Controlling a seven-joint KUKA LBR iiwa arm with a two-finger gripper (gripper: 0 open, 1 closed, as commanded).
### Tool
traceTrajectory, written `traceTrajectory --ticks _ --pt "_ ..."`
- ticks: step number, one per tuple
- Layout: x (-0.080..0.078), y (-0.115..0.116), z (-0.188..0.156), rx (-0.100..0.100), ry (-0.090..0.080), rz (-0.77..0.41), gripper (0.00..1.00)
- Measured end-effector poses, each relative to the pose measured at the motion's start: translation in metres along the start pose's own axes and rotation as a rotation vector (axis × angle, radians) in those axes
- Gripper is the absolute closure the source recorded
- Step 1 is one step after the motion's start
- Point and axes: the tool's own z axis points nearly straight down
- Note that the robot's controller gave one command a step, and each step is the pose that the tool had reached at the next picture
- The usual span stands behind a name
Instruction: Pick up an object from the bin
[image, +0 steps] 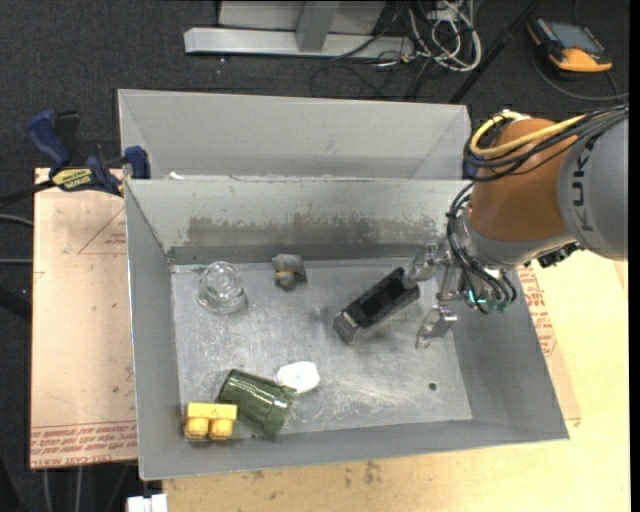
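A: What's near the hand?
B: Clear dome and grey lump back left. Green cup, yellow block and white piece front left. All well apart from it.
A: Closest thing?
B: Black oblong device, lying at an angle mid bin, just left of the hand. Fingers spread, nothing between them.

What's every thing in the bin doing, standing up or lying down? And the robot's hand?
gripper: open, holding nothing.
black stapler-like thing: lying flat, slanted, beside the gripper.
clear cup: standing, seemingly upside down.
dark green cup: tipped on its side.
yellow block: lying flat against that cup.
white scrap: lying flat.
grey lump: resting near the back wall.
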Motion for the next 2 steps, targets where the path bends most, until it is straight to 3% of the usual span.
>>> traceTrajectory --ticks 1,2 --pt "-0.002 0.000 -0.004 0.001 -0.008 -0.002 0.00" --pt "-0.023 0.020 0.031 0.002 -0.042 0.052 0.00"
